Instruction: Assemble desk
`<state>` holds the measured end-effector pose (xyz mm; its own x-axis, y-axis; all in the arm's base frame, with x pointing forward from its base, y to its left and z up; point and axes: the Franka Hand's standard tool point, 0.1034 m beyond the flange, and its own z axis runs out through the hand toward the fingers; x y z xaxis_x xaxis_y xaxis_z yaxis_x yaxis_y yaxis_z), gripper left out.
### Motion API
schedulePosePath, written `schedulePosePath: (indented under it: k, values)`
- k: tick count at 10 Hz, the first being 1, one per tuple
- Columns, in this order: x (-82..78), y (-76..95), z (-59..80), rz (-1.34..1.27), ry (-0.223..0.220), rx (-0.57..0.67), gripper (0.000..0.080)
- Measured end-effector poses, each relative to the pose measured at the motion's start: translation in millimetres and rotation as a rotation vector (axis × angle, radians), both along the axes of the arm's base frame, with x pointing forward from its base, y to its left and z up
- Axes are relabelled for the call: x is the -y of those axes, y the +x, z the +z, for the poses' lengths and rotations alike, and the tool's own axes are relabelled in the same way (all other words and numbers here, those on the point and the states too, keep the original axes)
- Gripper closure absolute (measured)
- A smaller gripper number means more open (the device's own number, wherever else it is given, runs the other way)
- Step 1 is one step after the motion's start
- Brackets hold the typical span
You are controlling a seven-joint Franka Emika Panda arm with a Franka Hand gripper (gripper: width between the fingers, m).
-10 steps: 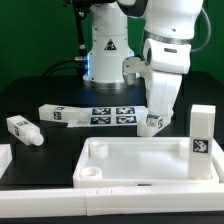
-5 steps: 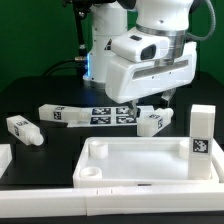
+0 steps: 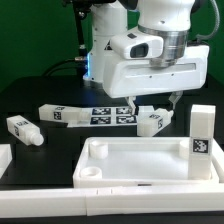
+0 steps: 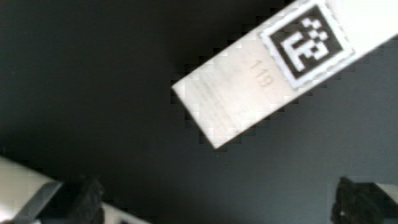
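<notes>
White desk panel (image 3: 140, 182) lies flat, rim up; at its 12 o'clock we see gripper (image 3: 155, 102) w/ jaws wide apart, holding nothing, over tagged leg (image 3: 152, 122); 2nd leg (image 3: 201, 130) upright at 4 o'clock

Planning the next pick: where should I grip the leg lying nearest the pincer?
I'd take the leg mid-length across its long side faces, coming straight down. It lies flat, a square bar with parallel sides, top exposed; the open pincer hangs above.
</notes>
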<state>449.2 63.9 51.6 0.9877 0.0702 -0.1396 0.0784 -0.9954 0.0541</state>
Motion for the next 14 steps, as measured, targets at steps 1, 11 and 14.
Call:
schedulePosePath:
  k: [1,11,14]
  values:
    - [-4.4,-2.3,-3.1,-0.189,0.002,-0.004,0.0151]
    - [18.3,-3.7,-7.1,-0.812,0.251,-0.295,0.0151]
    - [5.5,2.3,-7.9,-0.664,0.290,-0.461,0.0150]
